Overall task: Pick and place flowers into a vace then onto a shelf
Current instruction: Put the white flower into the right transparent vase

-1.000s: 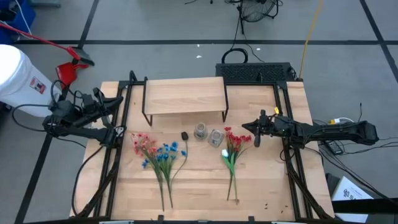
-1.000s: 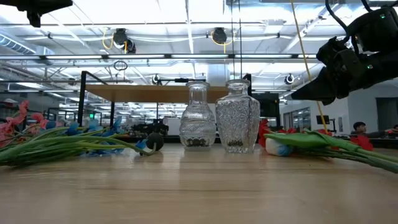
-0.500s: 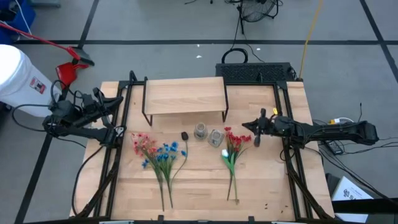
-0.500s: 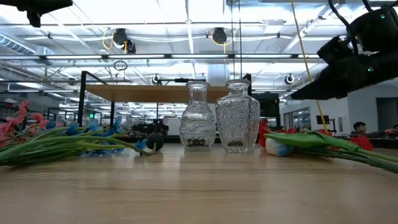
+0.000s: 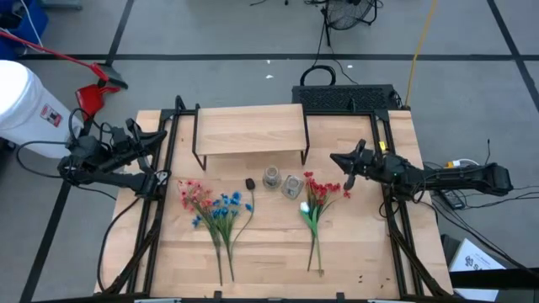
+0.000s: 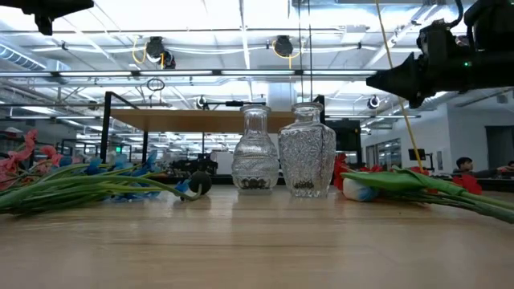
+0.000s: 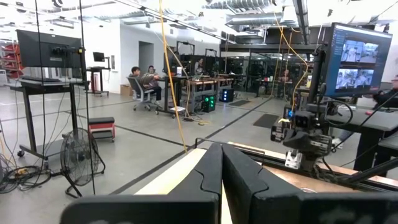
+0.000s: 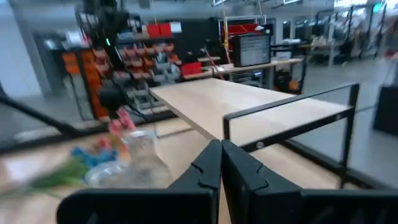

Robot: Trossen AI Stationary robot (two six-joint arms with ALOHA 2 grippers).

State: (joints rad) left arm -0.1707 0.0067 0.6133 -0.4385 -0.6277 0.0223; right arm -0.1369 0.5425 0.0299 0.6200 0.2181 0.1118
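right gripper: fingers together, nothing held; in the air near the table's right edge, pointing toward the shelf's right end; seen high up in the low view
left gripper: fingers together in the left wrist view, nothing held; parked at the table's left edge near the far left corner
red flowers: lay flat right of table centre, blossoms and one white bud toward the vases, stem toward the near edge; just beside and below the right gripper
vases: two clear glass ones, upright at table centre, just in front of the shelf; smaller left, larger right, close together
pink flowers: flat, left of centre
blue flowers: flat, touching the pink bunch on its right
shelf: stood along the table's far edge, top bare
black bit: small, between blue flowers and vases, cannot tell what
table: light wood
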